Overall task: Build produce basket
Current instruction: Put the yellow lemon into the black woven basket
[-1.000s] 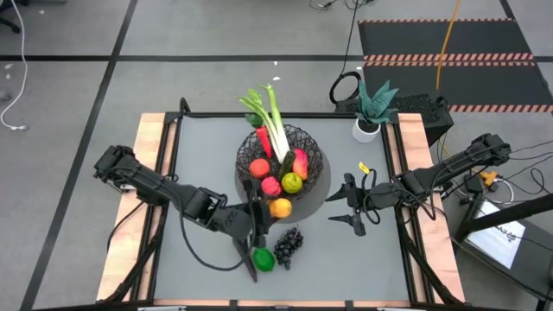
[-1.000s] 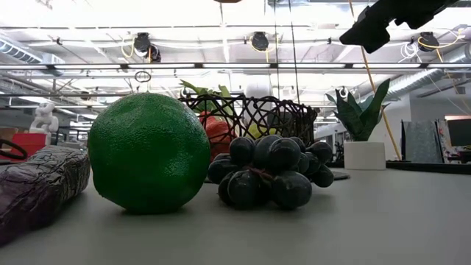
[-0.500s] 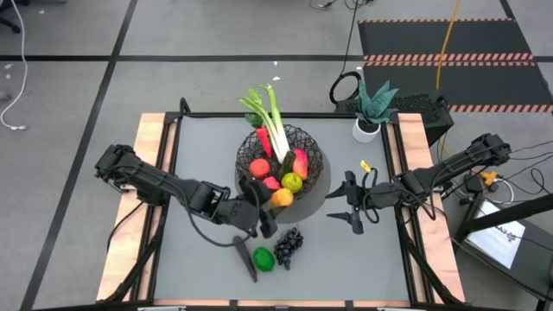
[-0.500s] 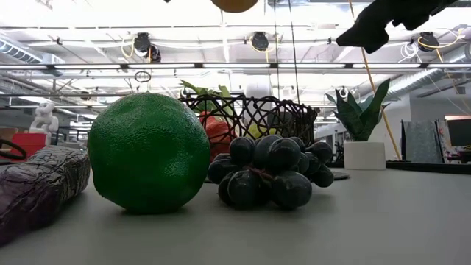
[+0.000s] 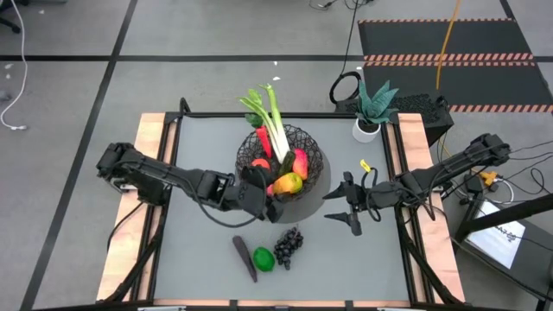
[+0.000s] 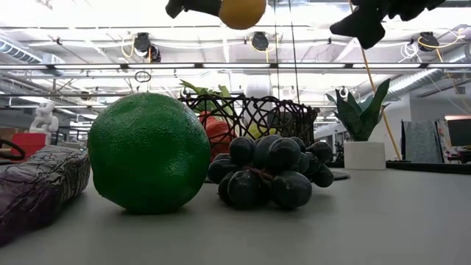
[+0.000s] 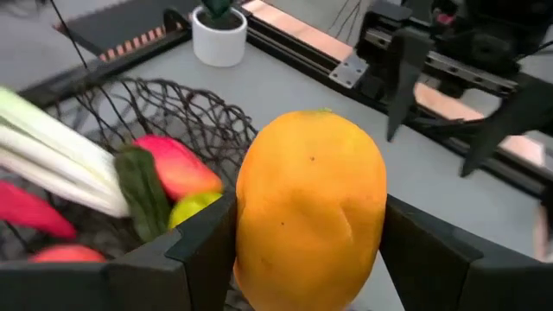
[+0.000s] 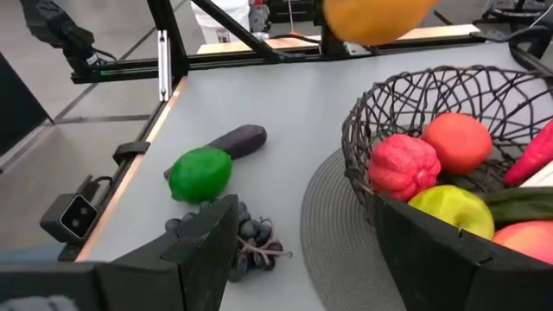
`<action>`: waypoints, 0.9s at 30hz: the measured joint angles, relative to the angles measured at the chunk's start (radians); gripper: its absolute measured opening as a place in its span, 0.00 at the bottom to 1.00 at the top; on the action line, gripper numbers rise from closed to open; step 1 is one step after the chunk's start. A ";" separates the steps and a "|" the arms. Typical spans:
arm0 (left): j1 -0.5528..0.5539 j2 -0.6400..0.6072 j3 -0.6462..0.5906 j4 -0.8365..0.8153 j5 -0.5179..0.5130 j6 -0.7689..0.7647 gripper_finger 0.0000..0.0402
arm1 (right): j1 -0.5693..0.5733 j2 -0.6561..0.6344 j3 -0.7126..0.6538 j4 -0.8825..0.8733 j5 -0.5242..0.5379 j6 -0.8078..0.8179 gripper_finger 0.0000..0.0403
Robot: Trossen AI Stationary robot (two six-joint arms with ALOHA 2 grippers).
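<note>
The black wire basket (image 5: 308, 145) stands on a round grey mat at the table's middle. It holds a leek (image 5: 275, 121), red fruits (image 8: 399, 166), a yellow-green fruit (image 8: 448, 207) and more produce. My left gripper (image 5: 278, 187) is shut on an orange fruit (image 5: 290, 183) above the basket's near rim. A green fruit (image 5: 263, 258), dark grapes (image 5: 289, 244) and a purple eggplant (image 5: 244, 257) lie on the table near its front edge. My right gripper (image 5: 328, 207) hovers open and empty to the basket's right. My left gripper pinches the orange fruit by its two opposite sides (image 7: 246, 216) between the two fingers (image 7: 203, 246). The fingers come slanting down from the table's near left. The fruit is lifted clear, high over the basket's near rim (image 7: 216, 117).
A white pot with a teal plant (image 5: 371, 108) stands at the far right corner. A small yellow piece (image 5: 364, 168) is on my right gripper's cable. Wooden strips (image 5: 151, 173) run along the table's left and right sides. Bare grey tabletop (image 5: 199, 147) lies left of the basket.
My left gripper has carried the orange fruit toward the table's far edge and a little right, above the basket's near rim, rolling its wrist on the way. The fruit stays lifted clear.
</note>
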 joint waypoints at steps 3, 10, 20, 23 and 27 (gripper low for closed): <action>0.027 0.000 0.000 0.000 0.001 0.061 0.62 | 0.001 0.028 0.000 0.001 0.000 0.011 0.64; 0.098 0.000 0.000 -0.003 0.001 0.157 0.62 | 0.029 0.102 0.000 0.002 -0.002 0.003 0.64; 0.143 0.009 -0.001 -0.051 0.001 0.195 0.62 | 0.034 0.124 0.000 0.005 -0.002 -0.024 0.64; 0.143 0.009 -0.001 -0.055 0.000 0.226 0.62 | 0.034 0.124 0.000 0.005 -0.002 -0.024 0.64; 0.143 0.008 -0.001 -0.056 0.001 0.259 0.62 | 0.034 0.124 0.000 0.005 -0.002 -0.028 0.64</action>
